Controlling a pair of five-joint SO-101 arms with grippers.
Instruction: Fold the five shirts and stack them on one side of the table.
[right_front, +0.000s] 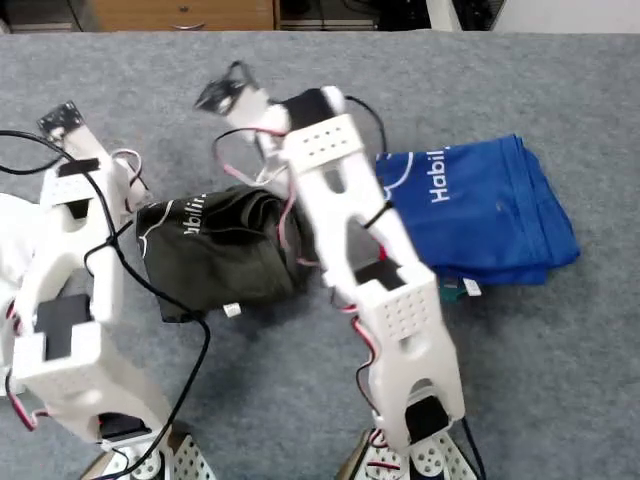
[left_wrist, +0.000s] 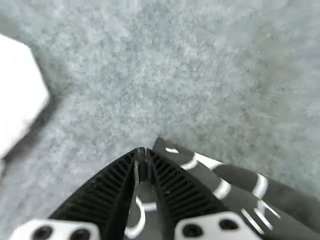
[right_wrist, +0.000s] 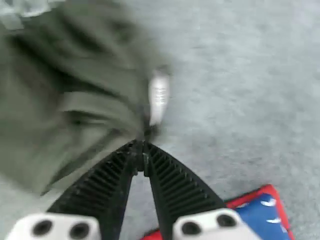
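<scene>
olive shirt (right_front: 225, 250), crumpled cloth | left tool (left_wrist: 142, 157) pinching its printed edge | right tool (right_wrist: 142, 148) pinching its fold

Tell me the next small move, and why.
Probably lift both pinched edges together and draw them across the dark shirt to fold it: the left gripper and right gripper are each shut on its cloth, and it lies bunched.

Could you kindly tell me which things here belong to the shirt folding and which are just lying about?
Job: dark shirt, pinched by left pincer and right pincer; folded blue shirt; white cloth, probably a shirt.
Lying about: wooden drawers behind the table.
</scene>
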